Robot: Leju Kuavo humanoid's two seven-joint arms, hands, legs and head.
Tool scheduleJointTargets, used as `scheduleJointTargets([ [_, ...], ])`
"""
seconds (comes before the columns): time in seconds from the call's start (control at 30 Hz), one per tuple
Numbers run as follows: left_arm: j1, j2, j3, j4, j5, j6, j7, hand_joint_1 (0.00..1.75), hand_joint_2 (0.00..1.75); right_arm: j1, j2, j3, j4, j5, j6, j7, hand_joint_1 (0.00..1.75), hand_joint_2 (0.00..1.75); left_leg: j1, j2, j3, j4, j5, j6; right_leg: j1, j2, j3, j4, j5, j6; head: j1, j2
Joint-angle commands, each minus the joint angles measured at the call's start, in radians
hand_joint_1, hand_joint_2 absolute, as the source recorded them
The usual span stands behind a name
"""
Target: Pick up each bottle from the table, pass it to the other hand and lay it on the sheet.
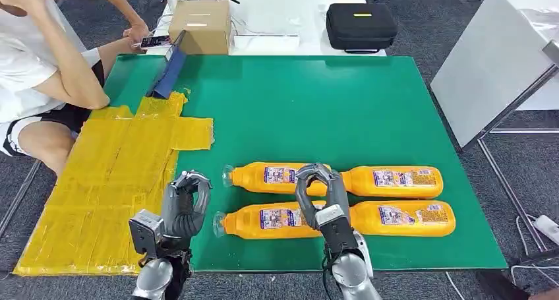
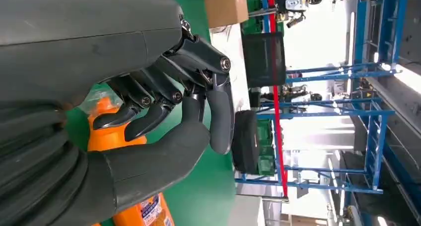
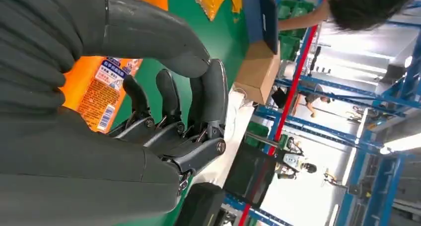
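Note:
Several orange bottles lie on their sides in two rows on the green table (image 1: 316, 102): back left (image 1: 273, 176), back right (image 1: 395, 181), front left (image 1: 267, 221) and front right (image 1: 402, 219). The yellow sheet (image 1: 112, 181) covers the table's left side. My left hand (image 1: 186, 204) hovers at the sheet's right edge, beside the front left bottle's cap, fingers curled in on nothing. My right hand (image 1: 323, 194) hangs over the middle of the bottle group, fingers also curled and holding nothing. The left wrist view has my left hand (image 2: 164, 102) before an orange bottle (image 2: 106, 136). The right wrist view has my right hand (image 3: 164, 131) over a labelled bottle (image 3: 99, 87).
A person sits at the far left, arms over the table's corner near a blue folder (image 1: 170, 72). Behind the green table stand a cardboard box (image 1: 201, 26) and a black case (image 1: 361, 26) on a white table. A white panel (image 1: 491, 69) leans at the right.

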Motion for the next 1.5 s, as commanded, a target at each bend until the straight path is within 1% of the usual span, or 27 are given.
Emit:
scheduleJointTargets([
  [0.03,-0.032,0.023,-0.008,0.058,0.009,-0.001,0.008,1.64,1.75,-0.046,-0.035,0.022,0.078,0.033,-0.023,0.025,0.05,1.75,0.001,-0.002,0.005,0.000,-0.002,-0.003,0.001,0.001,0.006,-0.001,-0.001,-0.002,0.000,0.000],
  [0.07,-0.034,0.021,0.002,0.061,0.020,-0.003,0.011,0.10,1.75,-0.052,-0.037,0.016,0.081,0.037,-0.025,0.029,0.00,1.75,0.002,-0.002,0.008,0.000,-0.003,-0.004,0.001,0.001,0.008,-0.001,-0.002,-0.002,0.000,0.000],
  [0.1,-0.035,0.020,0.010,0.064,0.028,-0.005,0.013,0.00,1.75,-0.060,-0.039,0.014,0.091,0.058,-0.039,0.049,0.00,1.75,0.001,-0.001,0.005,0.000,-0.002,-0.003,0.001,0.001,0.005,-0.001,-0.001,-0.002,0.000,0.000],
  [0.2,-0.042,0.021,0.027,0.073,0.034,-0.012,0.017,0.00,1.75,-0.087,-0.050,0.011,0.124,0.115,-0.063,0.075,0.00,1.75,0.001,-0.001,0.006,0.000,-0.002,-0.003,0.001,0.002,0.006,-0.001,-0.002,-0.002,0.000,0.000],
  [0.23,-0.045,0.021,0.033,0.077,0.035,-0.013,0.018,0.00,1.75,-0.097,-0.056,0.021,0.139,0.164,-0.086,0.093,0.00,1.75,0.001,-0.001,0.004,-0.001,-0.001,-0.002,0.000,0.001,0.004,-0.001,-0.001,-0.002,0.000,0.000],
  [0.3,-0.049,0.020,0.042,0.077,0.034,-0.019,0.025,0.00,1.75,-0.132,-0.074,0.050,0.190,0.309,-0.149,0.170,0.00,1.75,0.002,-0.001,0.008,0.000,-0.003,-0.004,0.001,0.002,0.009,-0.001,-0.002,-0.003,0.000,0.000],
  [0.33,-0.049,0.018,0.045,0.075,0.031,-0.021,0.029,0.00,1.75,-0.151,-0.076,0.057,0.215,0.359,-0.170,0.196,0.00,1.75,0.001,0.000,0.004,-0.001,-0.001,-0.002,0.001,0.002,0.004,-0.002,0.000,-0.002,0.000,0.000],
  [0.4,-0.055,0.016,0.046,0.073,0.026,-0.027,0.036,0.00,1.75,-0.190,-0.089,0.075,0.265,0.456,-0.200,0.240,0.00,1.75,0.002,0.000,0.009,0.000,-0.004,-0.004,0.001,0.003,0.009,-0.001,-0.002,-0.003,0.000,0.000],
  [0.43,-0.062,0.018,0.037,0.078,0.015,-0.034,0.046,0.00,1.75,-0.238,-0.126,0.122,0.333,0.603,-0.204,0.359,0.00,1.75,0.002,0.000,0.007,0.000,-0.003,-0.004,0.001,0.004,0.007,-0.001,-0.001,-0.002,0.000,0.000],
  [0.47,-0.072,0.012,0.032,0.083,0.010,-0.037,0.052,0.00,1.75,-0.291,-0.136,0.125,0.396,0.658,-0.190,0.385,0.00,1.75,0.001,0.001,0.004,-0.001,-0.001,-0.002,0.001,0.004,0.004,-0.002,0.001,-0.001,0.000,0.000],
  [0.5,-0.076,0.010,0.029,0.086,0.009,-0.038,0.053,0.00,1.75,-0.318,-0.137,0.113,0.444,0.667,-0.198,0.376,0.00,1.75,0.002,0.002,0.007,0.000,-0.002,-0.003,0.001,0.005,0.007,-0.002,0.000,-0.002,0.000,0.000],
  [0.53,-0.081,0.009,0.024,0.091,0.008,-0.038,0.055,0.00,1.75,-0.347,-0.139,0.108,0.490,0.692,-0.201,0.376,0.00,1.75,0.001,0.001,0.004,-0.001,-0.001,-0.002,0.000,0.003,0.004,-0.001,0.001,-0.001,0.000,0.000],
  [0.57,-0.088,0.009,0.021,0.098,0.008,-0.038,0.055,0.00,1.75,-0.370,-0.141,0.109,0.521,0.712,-0.194,0.382,0.00,1.75,0.002,0.001,0.007,0.000,-0.002,-0.003,0.001,0.004,0.007,-0.002,0.000,-0.002,0.000,0.000],
  [0.6,-0.090,0.008,0.021,0.099,0.008,-0.039,0.055,0.00,1.75,-0.377,-0.143,0.107,0.523,0.711,-0.191,0.382,0.00,1.75,0.001,0.000,0.004,-0.001,0.000,-0.002,0.000,0.002,0.004,-0.001,0.001,-0.001,0.000,0.000],
  [0.73,-0.107,0.010,0.017,0.120,0.005,-0.038,0.051,0.00,1.75,-0.438,-0.137,0.128,0.589,0.735,-0.150,0.372,0.00,1.75,0.002,-0.001,0.008,0.001,-0.002,-0.003,0.001,0.003,0.008,0.000,0.000,-0.001,0.000,0.000],
  [0.9,-0.114,0.005,0.016,0.134,0.002,-0.042,0.050,0.00,1.75,-0.493,-0.143,0.173,0.648,0.782,-0.105,0.398,0.00,1.75,0.001,-0.001,0.005,0.000,0.000,-0.001,0.000,0.001,0.005,0.000,0.001,0.001,0.000,0.000],
  [0.93,-0.125,0.007,0.009,0.146,0.000,-0.047,0.046,0.00,1.75,-0.518,-0.145,0.195,0.686,0.790,-0.074,0.382,0.00,1.75,0.001,-0.002,0.007,0.001,-0.002,-0.002,0.000,0.002,0.008,0.000,-0.001,0.000,0.000,0.000],
  [0.97,-0.132,0.005,0.009,0.153,0.000,-0.047,0.046,0.00,1.75,-0.524,-0.145,0.195,0.698,0.784,-0.073,0.375,0.00,1.75,0.001,-0.001,0.004,0.000,0.001,0.000,0.000,0.001,0.004,0.000,0.001,0.001,0.000,0.000],
  [1.0,-0.132,0.005,0.009,0.154,0.000,-0.047,0.046,0.00,1.75,-0.528,-0.145,0.195,0.700,0.784,-0.071,0.375,0.00,1.75,0.001,-0.002,0.007,0.001,-0.001,-0.002,0.000,0.002,0.008,0.000,0.000,0.000,0.000,0.000],
  [1.03,-0.132,0.005,0.009,0.154,0.000,-0.047,0.046,0.00,1.75,-0.528,-0.145,0.195,0.700,0.784,-0.071,0.375,0.00,1.75,0.001,-0.002,0.004,0.000,0.001,-0.001,0.000,0.000,0.004,0.000,0.001,0.001,0.000,0.000],
  [1.13,-0.141,0.004,0.007,0.162,-0.001,-0.047,0.041,0.00,1.75,-0.543,-0.141,0.211,0.737,0.796,-0.082,0.369,0.00,1.75,0.002,-0.003,0.006,0.001,-0.001,-0.002,0.001,0.000,0.007,0.000,0.000,0.000,0.000,0.000],
  [1.17,-0.142,0.004,0.005,0.163,-0.002,-0.046,0.038,0.00,1.75,-0.552,-0.138,0.216,0.752,0.800,-0.074,0.370,0.00,1.75,0.001,-0.002,0.004,0.000,0.001,-0.001,0.000,0.000,0.004,0.000,0.001,0.001,0.000,0.000],
  [1.23,-0.146,0.004,0.003,0.164,-0.004,-0.044,0.036,0.00,1.75,-0.564,-0.136,0.223,0.774,0.807,-0.067,0.377,0.00,1.75,0.002,-0.002,0.007,0.002,-0.002,-0.002,0.001,0.001,0.008,0.000,-0.001,0.000,0.000,0.000],
  [1.3,-0.151,0.003,0.000,0.169,-0.004,-0.044,0.035,0.00,1.75,-0.576,-0.134,0.227,0.799,0.808,-0.056,0.374,0.00,1.75,0.001,-0.002,0.007,0.002,-0.001,-0.002,0.000,0.001,0.008,0.001,-0.001,0.000,0.000,0.000],
  [1.33,-0.157,0.003,0.000,0.177,-0.003,-0.042,0.034,0.00,1.75,-0.593,-0.128,0.231,0.833,0.805,-0.050,0.365,0.00,1.75,0.001,-0.002,0.004,0.001,0.000,-0.001,0.000,0.000,0.005,0.000,0.001,0.001,0.000,0.000],
  [1.47,-0.170,0.002,0.001,0.197,0.003,-0.041,0.031,0.00,1.75,-0.617,-0.115,0.233,0.887,0.784,-0.020,0.333,0.00,1.75,0.002,-0.003,0.007,0.002,-0.002,-0.002,0.001,0.001,0.008,0.001,-0.001,0.000,0.000,0.000],
  [1.5,-0.173,0.001,0.000,0.202,0.004,-0.041,0.030,0.00,1.75,-0.622,-0.113,0.234,0.898,0.780,-0.011,0.327,0.00,1.75,0.001,-0.002,0.005,0.001,0.000,-0.001,0.000,0.001,0.006,0.000,0.000,0.001,0.000,0.000],
])
